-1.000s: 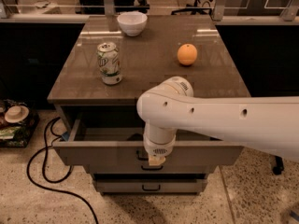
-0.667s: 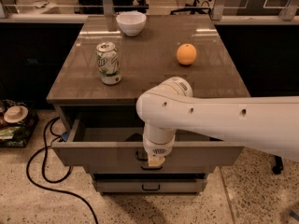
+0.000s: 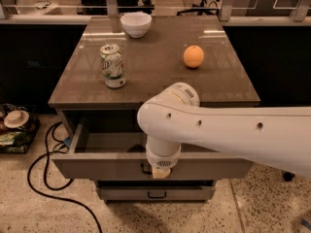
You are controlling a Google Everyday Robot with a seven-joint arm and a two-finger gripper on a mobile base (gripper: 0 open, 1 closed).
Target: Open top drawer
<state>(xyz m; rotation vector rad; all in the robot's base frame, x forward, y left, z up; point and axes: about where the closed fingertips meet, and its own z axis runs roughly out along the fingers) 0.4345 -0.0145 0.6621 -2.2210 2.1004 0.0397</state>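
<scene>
- The top drawer (image 3: 97, 166) is sitting pulled out under the table (image 3: 155, 81), with its tray showing.
- The gripper (image 3: 160, 172) is hanging at the drawer's front centre by the black handle (image 3: 145, 169); whether it is clamping cannot be told.

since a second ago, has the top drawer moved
Yes, the top drawer slid further out from under the tabletop, toward the camera; the gripper sits at its handle.

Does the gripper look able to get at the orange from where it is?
Probably yes. The gripper sits low at the front of the top drawer, but the orange lies in the open on the table, nothing near it blocking.
</scene>
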